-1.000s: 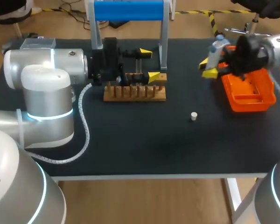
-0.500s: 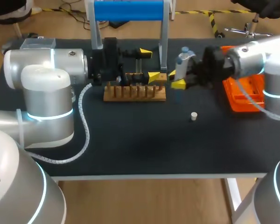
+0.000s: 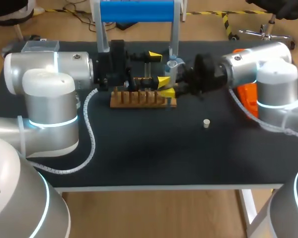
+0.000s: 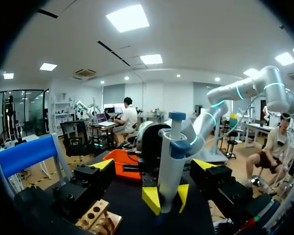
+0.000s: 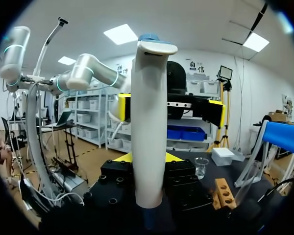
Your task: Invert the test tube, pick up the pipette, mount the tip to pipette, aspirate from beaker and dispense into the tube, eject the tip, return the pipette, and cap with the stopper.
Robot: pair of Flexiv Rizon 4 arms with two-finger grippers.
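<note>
Pipette [image 3: 173,67] upright, clamped in right gripper [image 3: 169,87] beside wooden rack [image 3: 139,100]; left gripper [image 3: 158,68] fingers apart.

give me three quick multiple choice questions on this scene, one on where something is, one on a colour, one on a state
1. Where is the white stopper?
A. on the table, apart from the wooden rack
B. in a hole of the rack
C. stuck on the pipette

2. What colour is the tray at the table's right end?
A. green
B. orange
C. white

3. What state are the right gripper's jaws in?
A. open and empty
B. shut on the stopper
C. shut on the pipette

Answers:
1 A, the head view shows it alone on the dark top.
2 B, its visible part is plainly orange.
3 C, both wrist views show the pipette upright between the yellow tips.
</note>
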